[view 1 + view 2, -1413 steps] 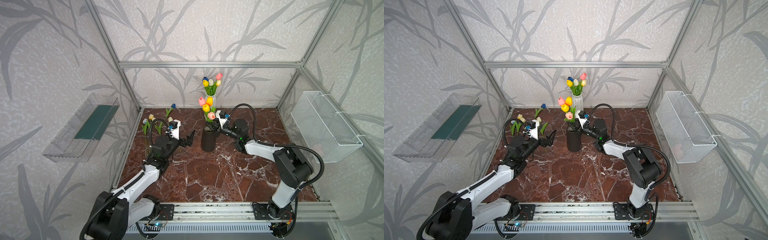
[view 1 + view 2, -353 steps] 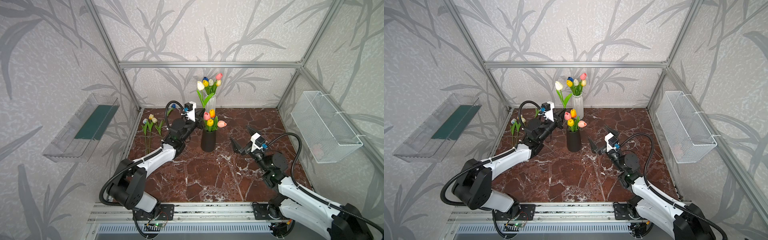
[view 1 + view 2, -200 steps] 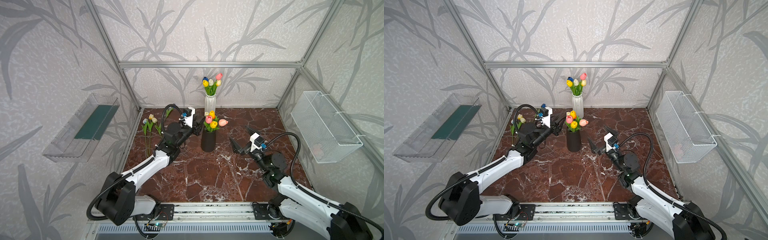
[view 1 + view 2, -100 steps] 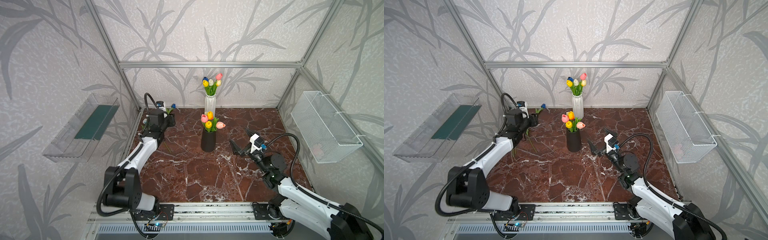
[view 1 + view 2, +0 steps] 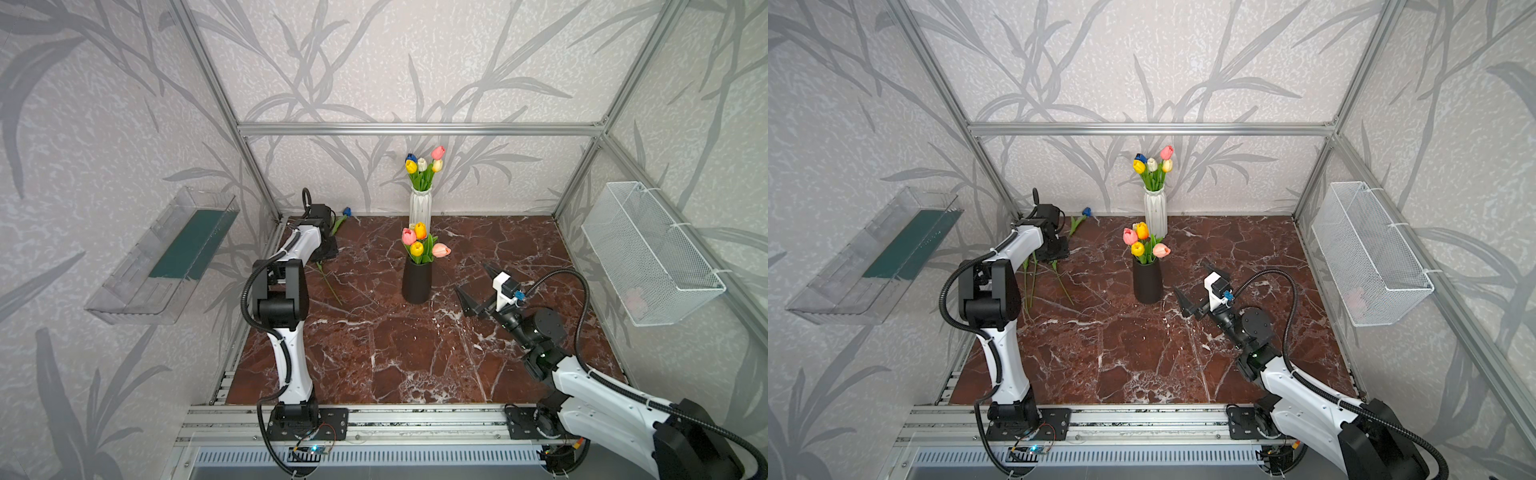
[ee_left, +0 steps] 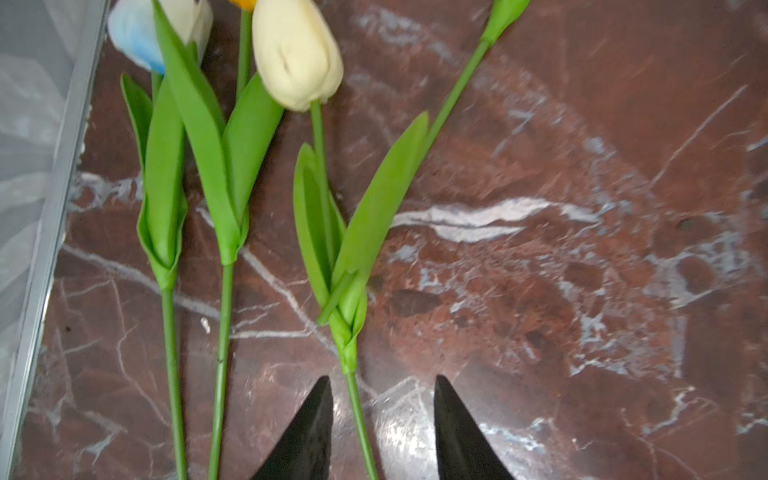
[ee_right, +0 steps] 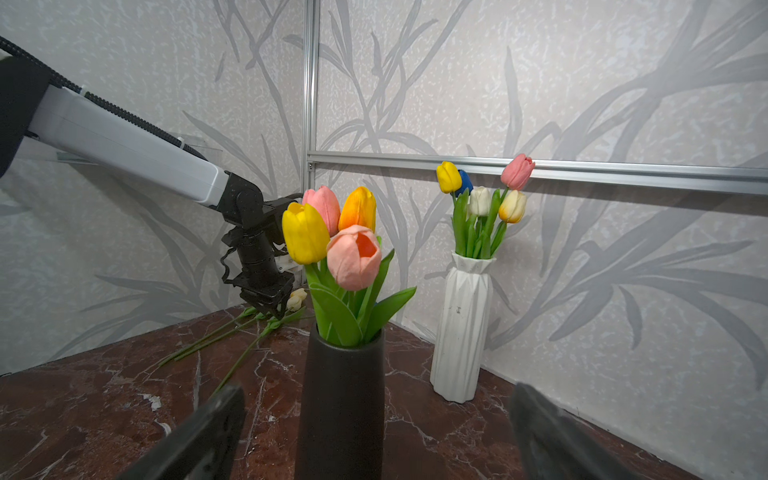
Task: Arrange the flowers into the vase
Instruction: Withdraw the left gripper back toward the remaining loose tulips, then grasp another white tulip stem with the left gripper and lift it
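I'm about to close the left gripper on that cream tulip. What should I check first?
1. Stem between the jaws of the left gripper: ok, the stem of the cream tulip runs between them.
2. Jaws open: ok.
3. Jaws clear of the neighbouring stems: ok.
4. The black vase upright: ok.
5. The right gripper clear of the vase: ok, open, apart from it.
6. Room left in the vase's mouth: cannot tell.

Grey leaf-print walls point(image 5: 374, 62), alu frame point(image 5: 415, 129), red-brown marble floor point(image 5: 374, 353), clear shelf point(image 5: 120, 299) L, wire basket point(image 5: 648, 249) R.
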`<state>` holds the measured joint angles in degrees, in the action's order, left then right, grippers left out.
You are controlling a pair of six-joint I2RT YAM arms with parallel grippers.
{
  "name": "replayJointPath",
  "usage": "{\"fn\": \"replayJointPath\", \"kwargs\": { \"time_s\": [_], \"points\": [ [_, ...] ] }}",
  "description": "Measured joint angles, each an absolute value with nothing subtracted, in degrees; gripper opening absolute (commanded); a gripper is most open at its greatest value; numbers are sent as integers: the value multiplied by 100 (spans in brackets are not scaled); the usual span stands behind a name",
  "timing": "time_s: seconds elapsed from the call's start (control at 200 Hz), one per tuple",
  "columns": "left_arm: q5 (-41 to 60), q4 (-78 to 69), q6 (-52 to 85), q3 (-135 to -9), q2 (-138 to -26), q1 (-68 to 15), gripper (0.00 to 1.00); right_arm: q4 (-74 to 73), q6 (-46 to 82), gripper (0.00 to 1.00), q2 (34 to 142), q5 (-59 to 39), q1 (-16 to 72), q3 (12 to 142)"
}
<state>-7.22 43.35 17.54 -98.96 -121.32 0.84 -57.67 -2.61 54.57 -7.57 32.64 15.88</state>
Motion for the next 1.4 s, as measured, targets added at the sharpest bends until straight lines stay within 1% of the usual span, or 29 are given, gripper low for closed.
{"fn": "replayJointPath", "kwargs": {
  "time_s": [0.09, 0.195, 0.355, 0.475, 0.6, 0.73, 0.94, 1.115, 1.29, 1.399],
  "points": [
    [-775, 4508, 1828, -9894, -12132, 95, 46, -5815, -261, 100, 5513, -777, 3264, 1584],
    [-766, 4615, 1903, -9889, -12193, 137, 46, -5909, -261, 100, 5561, -799, 3264, 1575],
    [-659, 4637, 1931, -9889, -12508, 169, 41, -5975, -261, 100, 5564, -799, 3264, 1549],
    [-589, 4650, 1920, -9885, -12698, 202, 27, -5979, -266, 100, 5509, -799, 3264, 1538],
    [-552, 4641, 1935, -9883, -12707, 217, 7, -5977, -285, 100, 5450, -794, 3264, 1518],
    [-545, 4604, 1964, -9800, -12672, 244, 0, -5990, -290, 100, 5424, -766, 3264, 1516],
    [-548, 4543, 2027, -9037, -12042, 257, 0, -5996, -329, 99, 5424, -738, 3264, 1511],
    [-499, 4510, 2117, -8370, -10744, 259, 0, -5977, -445, 100, 5341, -666, 3264, 1511],
    [-266, 4353, 2121, -8318, -9513, 211, 0, -5972, -537, 100, 5190, -624, 3264, 1479],
    [-185, 4195, 2115, -8307, -8932, 99, 0, -5970, -582, 100, 5151, -620, 3264, 1479]
  ]
}}
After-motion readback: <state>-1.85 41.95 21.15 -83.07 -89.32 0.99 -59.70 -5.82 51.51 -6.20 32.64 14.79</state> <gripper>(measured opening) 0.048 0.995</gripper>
